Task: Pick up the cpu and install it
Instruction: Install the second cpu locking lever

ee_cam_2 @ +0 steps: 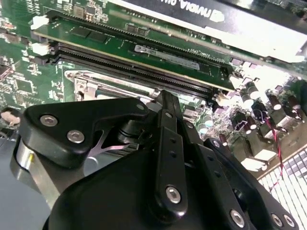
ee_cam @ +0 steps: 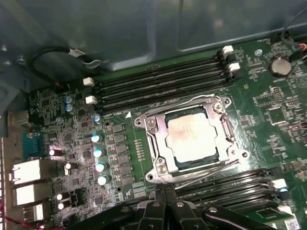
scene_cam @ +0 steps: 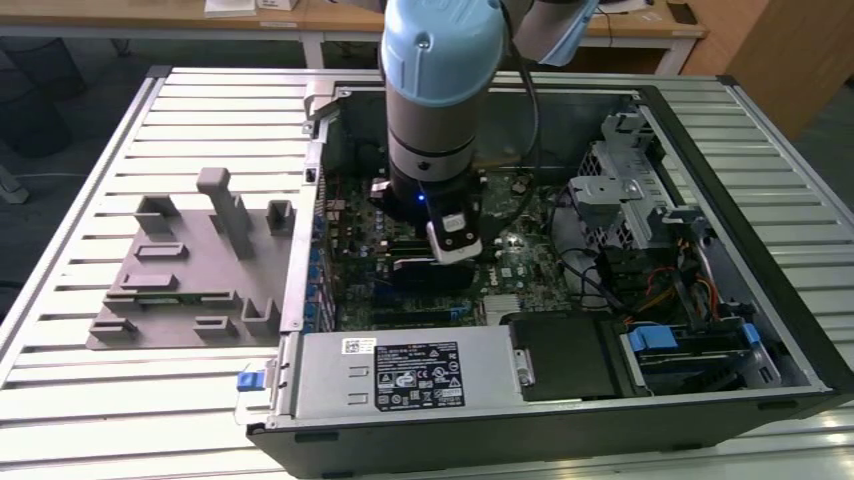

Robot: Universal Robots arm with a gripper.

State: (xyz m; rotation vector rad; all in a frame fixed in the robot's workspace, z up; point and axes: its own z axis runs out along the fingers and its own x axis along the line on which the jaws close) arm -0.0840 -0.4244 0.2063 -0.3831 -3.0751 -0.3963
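Observation:
The cpu (ee_cam: pixel 195 135), a flat square chip with a silvery top plate, lies in the metal-framed socket (ee_cam: pixel 157 143) on the green motherboard in the first wrist view. My gripper (ee_cam: pixel 165 207) hovers just off the socket's edge with its black fingers pressed together and nothing between them. In the exterior view the gripper (scene_cam: pixel 454 250) reaches down into the open computer case (scene_cam: pixel 315 150) over the middle of the board, and the arm hides the socket. The second wrist view looks along the gripper's black linkage (ee_cam_2: pixel 165 143) toward the board.
Memory slots (ee_cam: pixel 163 86) run along both sides of the socket. A graphics card (ee_cam_2: pixel 216 14) lies beyond them. A power supply (scene_cam: pixel 400 375) and drive cage (scene_cam: pixel 627 190) crowd the case. A grey plastic fixture (scene_cam: pixel 187 270) stands on the slatted table at the exterior view's left.

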